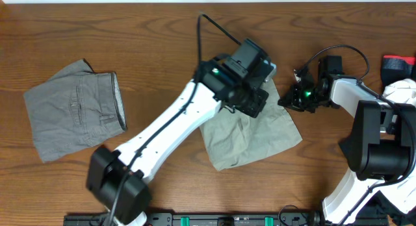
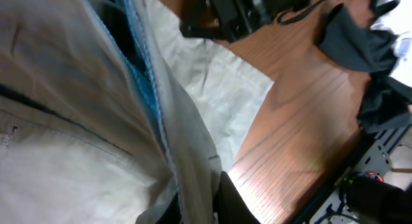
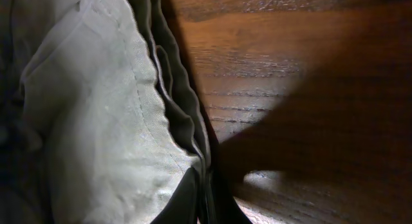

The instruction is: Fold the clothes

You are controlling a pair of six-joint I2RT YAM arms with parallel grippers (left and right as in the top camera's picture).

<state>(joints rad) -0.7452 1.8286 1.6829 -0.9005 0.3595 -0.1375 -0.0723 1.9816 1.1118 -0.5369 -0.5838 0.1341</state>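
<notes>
**Item 1. Grey shorts** (image 1: 75,109): at 9 o'clock on the surface (image 1: 156,31), lying flat and well apart from both arms. Not in hand at this step.

**Item 2. Left pincer** (image 1: 250,99): reaches across to the 12 o'clock edge of the khaki shorts. In the left wrist view cloth fills the left half of the frame and the pale blue waistband (image 2: 145,89) runs close past the lens. It reads as clenched on that waistband edge.

**Item 3. Khaki shorts** (image 1: 253,138): just right of centre, with the free end trailing toward 7 o'clock. They are partly doubled and creased, not square.

**Item 4. Right pincer** (image 1: 290,98): at the 2 o'clock corner of the khaki shorts. In the right wrist view stacked hem layers (image 3: 174,108) run down into the dark finger, so it is judged to be grasping the cloth.

**Item 5. Dark cloth** (image 2: 351,34): toward 3 o'clock, apart from the work.

**Handling note:**
- The step is judged to be a carry of the held edge by the left pincer alone.
- The left pincer should move high over the table while the right stays still and low.
- The edge between them should be kept taut, so the fold lands straight.
- The left should let go while the carried edge is still high over the table.
</notes>
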